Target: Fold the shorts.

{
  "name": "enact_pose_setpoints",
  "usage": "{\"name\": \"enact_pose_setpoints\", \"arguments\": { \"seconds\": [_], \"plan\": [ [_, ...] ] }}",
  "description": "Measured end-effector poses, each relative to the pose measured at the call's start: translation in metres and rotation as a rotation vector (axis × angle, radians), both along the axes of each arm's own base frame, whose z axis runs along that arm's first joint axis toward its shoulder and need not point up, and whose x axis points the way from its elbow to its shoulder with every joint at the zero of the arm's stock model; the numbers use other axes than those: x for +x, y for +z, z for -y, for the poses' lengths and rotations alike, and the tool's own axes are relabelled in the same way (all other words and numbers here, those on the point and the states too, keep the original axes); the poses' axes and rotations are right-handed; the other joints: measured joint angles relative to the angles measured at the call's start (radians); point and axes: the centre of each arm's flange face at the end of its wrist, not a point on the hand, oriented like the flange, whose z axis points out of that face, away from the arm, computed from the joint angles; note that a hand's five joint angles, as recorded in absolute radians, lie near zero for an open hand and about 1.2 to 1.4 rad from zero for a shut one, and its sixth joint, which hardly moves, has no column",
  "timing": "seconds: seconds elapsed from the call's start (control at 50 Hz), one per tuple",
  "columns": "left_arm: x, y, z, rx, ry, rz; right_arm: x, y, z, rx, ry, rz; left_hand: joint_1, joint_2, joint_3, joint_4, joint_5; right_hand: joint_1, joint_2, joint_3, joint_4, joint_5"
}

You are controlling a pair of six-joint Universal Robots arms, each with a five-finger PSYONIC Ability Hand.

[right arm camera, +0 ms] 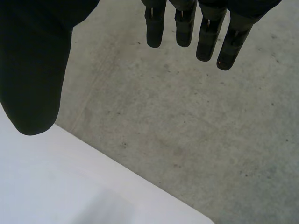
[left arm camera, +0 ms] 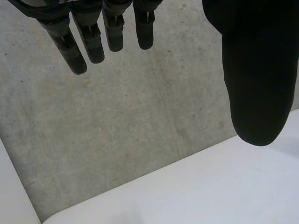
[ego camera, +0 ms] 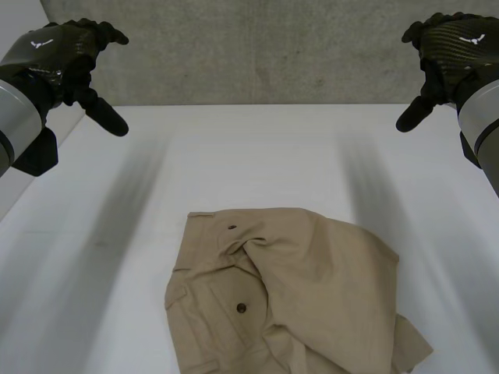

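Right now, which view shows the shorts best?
Head view: the tan shorts lie rumpled on the white table, untouched. The wrist views look past the left hand and right hand, fingers straight, at table edge and concrete.

The counter (ego camera: 257, 148) is white and smooth. Its far edge runs straight across, and its far corners are round. Past that edge there is rough grey concrete (ego camera: 257, 54). The concrete has small dark specks and a few thin lines in it.
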Motion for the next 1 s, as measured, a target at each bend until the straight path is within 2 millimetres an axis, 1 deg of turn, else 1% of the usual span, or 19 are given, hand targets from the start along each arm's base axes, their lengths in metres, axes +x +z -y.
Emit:
{"name": "enact_pose_setpoints", "arguments": {
  "seconds": [0.08, 0.14, 0.16, 0.24, 0.28, 0.3, 0.38, 0.4, 0.42, 0.48, 0.52, 0.62, 0.74, 0.82, 0.88, 0.9, 0.92, 0.98, 1.0],
  "plan": [
    [-0.004, -0.005, -0.003, 0.009, -0.018, 0.019, 0.004, -0.002, -0.003, -0.016, 0.038, -0.098, 0.0, 0.0, 0.0, 0.0, 0.0, 0.0, 0.0, 0.0, 0.0, 0.0],
    [-0.015, -0.018, -0.009, 0.03, -0.061, 0.076, 0.008, -0.01, -0.005, -0.034, 0.075, -0.228, 0.0, 0.0, 0.0, 0.0, 0.0, 0.0, 0.0, 0.0, 0.0, 0.0],
    [-0.017, -0.02, -0.009, 0.033, -0.068, 0.086, 0.008, -0.011, -0.006, -0.036, 0.079, -0.242, 0.0, 0.0, 0.0, 0.0, 0.0, 0.0, 0.0, 0.0, 0.0, 0.0],
    [-0.043, -0.053, -0.023, 0.084, -0.169, 0.231, 0.011, -0.019, -0.008, -0.052, 0.104, -0.356, 0.0, 0.002, 0.0, 0.002, 0.002, 0.0, 0.0, 0.0, 0.0, 0.0],
    [-0.055, -0.068, -0.031, 0.106, -0.216, 0.295, 0.011, -0.021, -0.009, -0.054, 0.107, -0.377, 0.0, 0.002, 0.001, 0.002, 0.003, 0.0, 0.0, 0.0, 0.0, 0.0],
    [-0.057, -0.073, -0.033, 0.113, -0.227, 0.31, 0.011, -0.021, -0.009, -0.054, 0.106, -0.38, 0.001, 0.003, 0.002, 0.002, 0.003, 0.0, 0.0, 0.0, 0.0, 0.0],
    [-0.075, -0.106, -0.047, 0.172, -0.287, 0.413, 0.01, -0.023, -0.008, -0.049, 0.105, -0.387, 0.026, 0.054, 0.027, 0.049, 0.044, 0.0, 0.0, 0.0, 0.0, 0.0],
    [-0.078, -0.113, -0.049, 0.188, -0.29, 0.431, 0.01, -0.023, -0.008, -0.047, 0.105, -0.387, 0.063, 0.086, 0.06, 0.082, 0.075, 0.0, 0.0, 0.0, 0.0, 0.0],
    [-0.078, -0.113, -0.049, 0.188, -0.29, 0.431, 0.01, -0.023, -0.008, -0.047, 0.105, -0.387, 0.063, 0.086, 0.06, 0.082, 0.075, 0.0, 0.0, 0.0, 0.0, 0.0],
    [-0.083, -0.14, -0.048, 0.245, -0.268, 0.486, 0.01, -0.026, -0.009, -0.038, 0.108, -0.384, 0.174, 0.188, 0.166, 0.189, 0.18, 0.0, 0.0, 0.0, 0.0, 0.0],
    [-0.084, -0.146, -0.047, 0.26, -0.258, 0.497, 0.01, -0.027, -0.009, -0.036, 0.11, -0.383, 0.183, 0.201, 0.18, 0.202, 0.194, 0.0, 0.0, 0.0, 0.0, 0.0],
    [-0.085, -0.173, -0.042, 0.323, -0.236, 0.53, 0.011, -0.028, -0.01, -0.03, 0.115, -0.383, 0.185, 0.212, 0.191, 0.213, 0.205, 0.0, 0.0, 0.0, 0.0, 0.0],
    [-0.085, -0.191, -0.04, 0.378, -0.235, 0.535, 0.012, -0.029, -0.011, -0.03, 0.119, -0.384, 0.206, 0.229, 0.211, 0.231, 0.221, 0.0, 0.0, 0.0, 0.0, 0.0],
    [-0.086, -0.196, -0.041, 0.403, -0.233, 0.511, 0.012, -0.029, -0.011, -0.029, 0.12, -0.386, 0.274, 0.285, 0.266, 0.287, 0.277, 0.0, 0.0, 0.0, 0.0, 0.0],
    [-0.086, -0.197, -0.041, 0.418, -0.234, 0.488, 0.012, -0.03, -0.011, -0.027, 0.121, -0.387, 0.356, 0.391, 0.371, 0.384, 0.372, 0.0, 0.0, 0.0, 0.0, 0.0],
    [-0.086, -0.198, -0.041, 0.423, -0.234, 0.482, 0.012, -0.03, -0.011, -0.026, 0.122, -0.387, 0.46, 0.507, 0.472, 0.491, 0.477, 0.0, 0.0, 0.0, 0.0, 0.0],
    [-0.087, -0.198, -0.041, 0.426, -0.234, 0.48, 0.012, -0.031, -0.011, -0.025, 0.122, -0.387, 0.513, 0.563, 0.542, 0.547, 0.531, 0.0, 0.0, 0.0, 0.0, 0.0],
    [-0.087, -0.202, -0.04, 0.44, -0.234, 0.476, 0.013, -0.032, -0.01, -0.023, 0.123, -0.389, 0.821, 0.916, 0.885, 0.911, 0.88, 0.0, 0.0, 0.0, 0.0, 0.0],
    [-0.087, -0.203, -0.04, 0.442, -0.233, 0.476, 0.013, -0.032, -0.01, -0.022, 0.124, -0.389, 0.824, 0.944, 0.919, 0.946, 0.907, 0.0, 0.0, 0.0, 0.0, 0.0]
  ]
}}
